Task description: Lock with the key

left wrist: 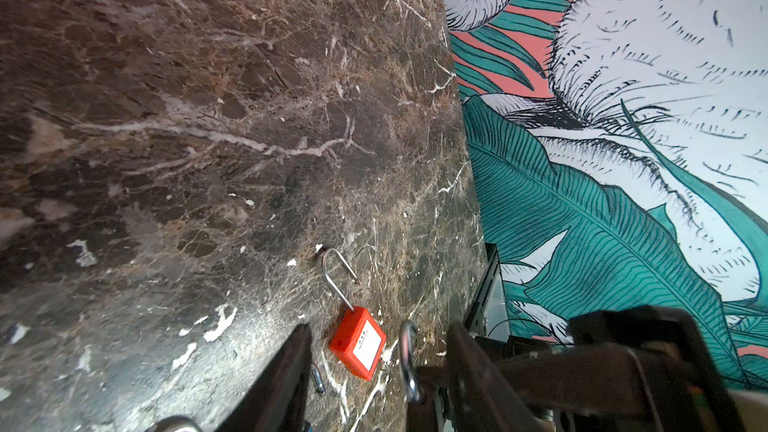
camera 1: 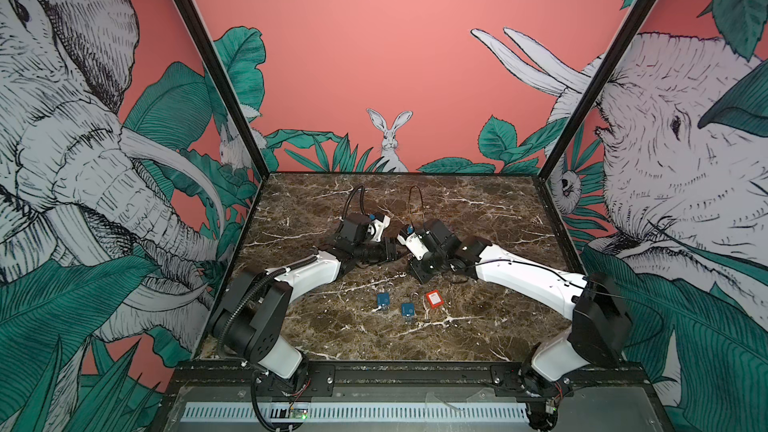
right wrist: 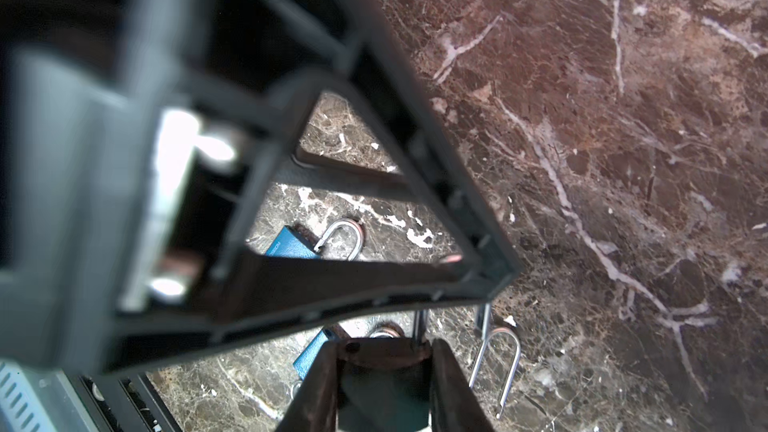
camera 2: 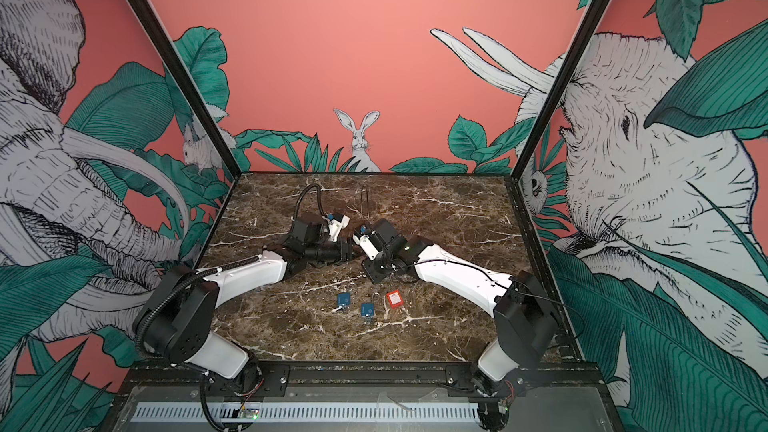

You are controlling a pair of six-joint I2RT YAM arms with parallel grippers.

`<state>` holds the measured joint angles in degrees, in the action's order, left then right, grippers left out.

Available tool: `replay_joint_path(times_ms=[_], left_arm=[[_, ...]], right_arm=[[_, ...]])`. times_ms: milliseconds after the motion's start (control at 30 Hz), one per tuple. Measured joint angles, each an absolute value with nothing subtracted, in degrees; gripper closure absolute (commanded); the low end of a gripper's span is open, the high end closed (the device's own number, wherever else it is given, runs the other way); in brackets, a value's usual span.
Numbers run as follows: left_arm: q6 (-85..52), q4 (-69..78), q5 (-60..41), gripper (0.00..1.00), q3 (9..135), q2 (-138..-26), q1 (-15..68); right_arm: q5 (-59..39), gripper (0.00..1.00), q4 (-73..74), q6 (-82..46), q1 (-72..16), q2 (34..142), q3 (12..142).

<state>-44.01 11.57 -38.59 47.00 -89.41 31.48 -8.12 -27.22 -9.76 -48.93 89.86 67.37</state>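
Centrally, the right gripper (right wrist: pixel 384 351) clamps a teal padlock (right wrist: pixel 382 401); the left gripper (left wrist: pixel 380 330) gapes around its shackle (left wrist: pixel 409 363). Nearby, a red padlock (camera 1: pixel 434 298) and two blue padlocks (camera 1: pixel 382 300) (camera 1: pixel 407 309) lie on the marble table (camera 1: pixel 478 209).

White shells, black joints on left arm (camera 1: pixel 309 272) and right arm (camera 1: pixel 523 274) (left carries ribbed conduit (camera 1: pixel 245 292)).

2 high views, 2 wrist close-ups of tabletop (camera 1: pixel 478 209)

A blurred black frame (right wrist: pixel 291 297) hides most of a blue padlock (right wrist: pixel 291 246).
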Motion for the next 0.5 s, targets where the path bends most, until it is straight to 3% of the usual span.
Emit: replay_joint_path(times_ms=[500], left_arm=[[-45.17,13.15,-40.64,0.74,47.46,-91.22,32.56]], right_arm=[[-6.00,0.76,-28.12,-8.54,-49.47,91.13,69.45]])
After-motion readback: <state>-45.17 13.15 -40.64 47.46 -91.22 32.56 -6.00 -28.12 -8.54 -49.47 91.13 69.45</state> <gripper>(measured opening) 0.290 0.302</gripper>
